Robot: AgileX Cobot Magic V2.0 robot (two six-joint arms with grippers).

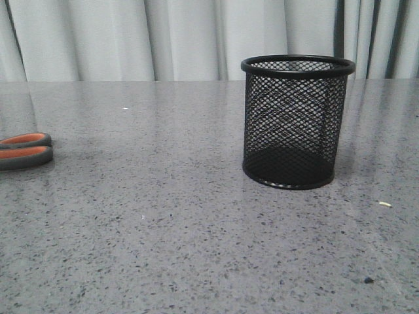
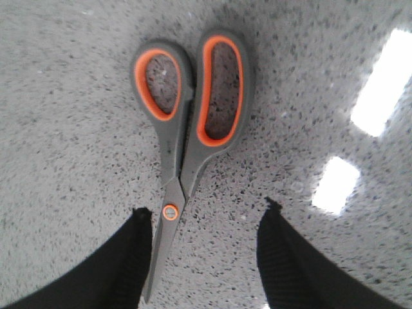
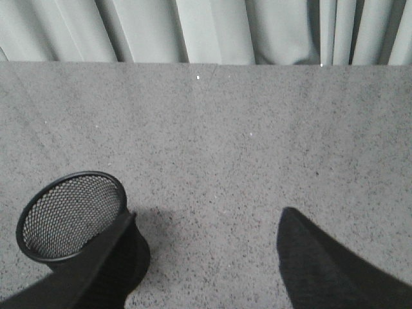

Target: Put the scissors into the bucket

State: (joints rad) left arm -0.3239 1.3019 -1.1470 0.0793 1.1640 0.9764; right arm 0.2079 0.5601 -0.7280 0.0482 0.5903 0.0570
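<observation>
The scissors (image 2: 183, 138) lie flat and closed on the speckled grey table, grey handle loops lined in orange, orange pivot spot. Only their handles (image 1: 25, 150) show at the front view's left edge. My left gripper (image 2: 205, 215) is open above them; the blades lie just inside one finger (image 2: 129, 257), the pivot level with the fingertips. The black wire-mesh bucket (image 1: 296, 121) stands upright and empty right of centre. My right gripper (image 3: 207, 219) is open and empty beside the bucket (image 3: 71, 215), one finger in front of its wall. Neither gripper shows in the front view.
The speckled grey tabletop (image 1: 163, 216) runs back to a pale curtain (image 1: 183, 39). A small white crumb (image 1: 385, 204) and a dark speck (image 1: 368, 280) lie on the table right of the bucket. Bright light reflections (image 2: 380, 90) lie on the table near the scissors.
</observation>
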